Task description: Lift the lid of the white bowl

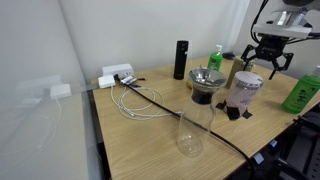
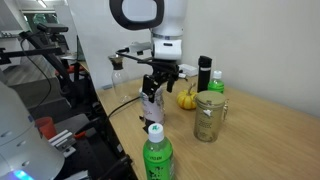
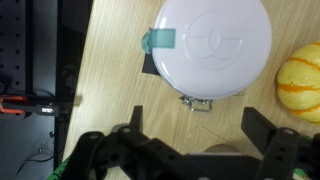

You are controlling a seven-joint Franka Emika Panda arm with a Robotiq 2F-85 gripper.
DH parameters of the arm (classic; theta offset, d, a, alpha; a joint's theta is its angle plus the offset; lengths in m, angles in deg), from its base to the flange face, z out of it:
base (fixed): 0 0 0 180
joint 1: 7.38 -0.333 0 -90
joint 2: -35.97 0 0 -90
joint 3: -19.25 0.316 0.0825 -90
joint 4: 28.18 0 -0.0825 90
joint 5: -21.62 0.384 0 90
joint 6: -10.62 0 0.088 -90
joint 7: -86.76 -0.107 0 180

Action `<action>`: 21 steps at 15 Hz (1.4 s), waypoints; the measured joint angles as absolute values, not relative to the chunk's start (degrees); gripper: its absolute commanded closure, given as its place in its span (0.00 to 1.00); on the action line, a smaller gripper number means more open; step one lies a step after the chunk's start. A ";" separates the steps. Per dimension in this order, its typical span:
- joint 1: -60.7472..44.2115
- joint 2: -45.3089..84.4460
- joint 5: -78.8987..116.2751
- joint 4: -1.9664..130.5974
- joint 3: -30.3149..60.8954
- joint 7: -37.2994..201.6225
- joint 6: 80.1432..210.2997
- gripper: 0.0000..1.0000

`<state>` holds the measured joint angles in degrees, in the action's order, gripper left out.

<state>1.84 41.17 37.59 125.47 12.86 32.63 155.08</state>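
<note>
The white bowl [image 1: 243,94] is a tall pale container with a black base, standing on the wooden table; it also shows in an exterior view [image 2: 152,104]. Its round whitish lid [image 3: 213,45] sits on top, with a teal tab at its edge and a small metal clasp. The lid also shows in an exterior view [image 1: 246,78]. My gripper [image 1: 268,60] hovers just above the bowl, open and empty. In the wrist view my gripper [image 3: 198,130] has its two dark fingers spread wide, and the lid lies beyond them, off the line between them. My gripper [image 2: 160,76] touches nothing.
A dark pot with a metallic top [image 1: 205,84] and a clear glass carafe [image 1: 193,125] stand near the bowl. Green bottles [image 1: 301,92] [image 2: 155,155], a black cylinder [image 1: 180,60], a gold tin [image 2: 208,116], a yellow fruit [image 3: 300,82] and a power strip with cables [image 1: 118,77] are around.
</note>
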 measured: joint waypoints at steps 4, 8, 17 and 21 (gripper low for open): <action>1.74 41.17 37.59 125.52 12.86 32.63 155.10 0.00; 1.72 41.17 37.60 125.59 12.86 32.63 155.10 0.02; 1.12 41.17 37.60 126.11 12.94 32.63 155.11 0.41; 1.12 41.17 37.60 126.14 12.94 32.55 155.30 0.70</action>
